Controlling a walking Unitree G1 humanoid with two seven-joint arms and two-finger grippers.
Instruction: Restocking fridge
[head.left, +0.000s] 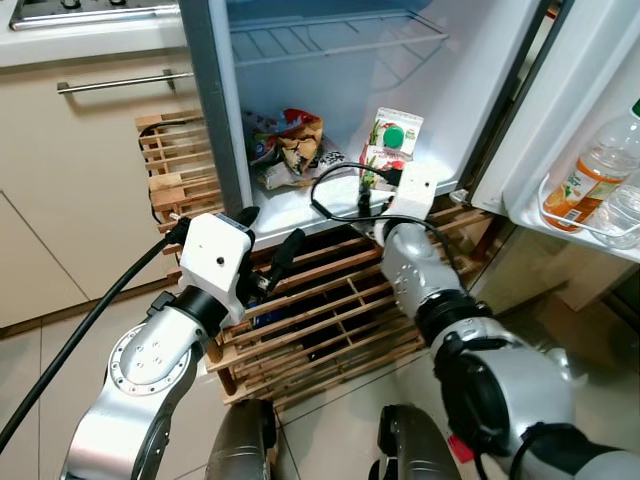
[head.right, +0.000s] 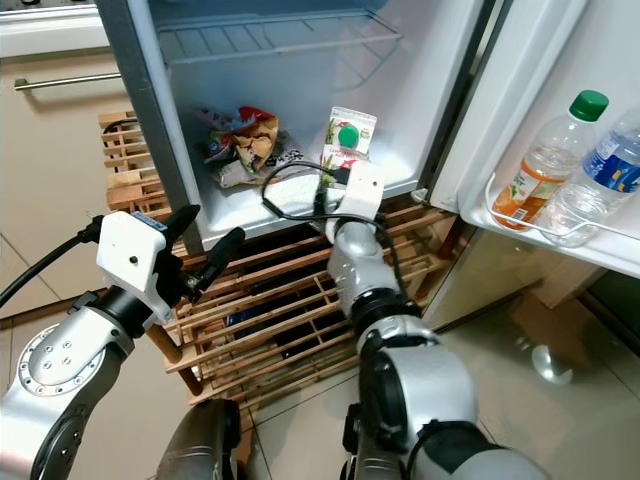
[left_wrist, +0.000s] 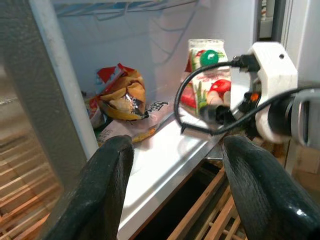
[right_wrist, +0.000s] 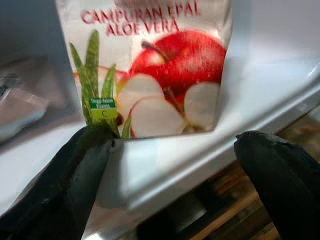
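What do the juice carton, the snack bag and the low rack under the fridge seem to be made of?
Juice carton: printed coated paperboard, apparently; folded gable top, green plastic cap.
Snack bag: glossy plastic film, crinkled and reflective.
Rack: unpainted light wood slats, grain visible.
The right pincer is open before the carton.

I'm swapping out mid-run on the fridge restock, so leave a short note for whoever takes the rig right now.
Right claw: open, at the front edge of the fridge's bottom shelf, fingers short of the juice carton and not closed on it.
Left claw: open, holding nothing, in front of the wooden crate rack below the shelf.
Done: the carton stands upright on the shelf near its front edge; snack bags lie further left on it. Two bottles sit in the door rack.
Left: draw the right claw clear, judge whether the carton needs pushing further in, then shut the door.
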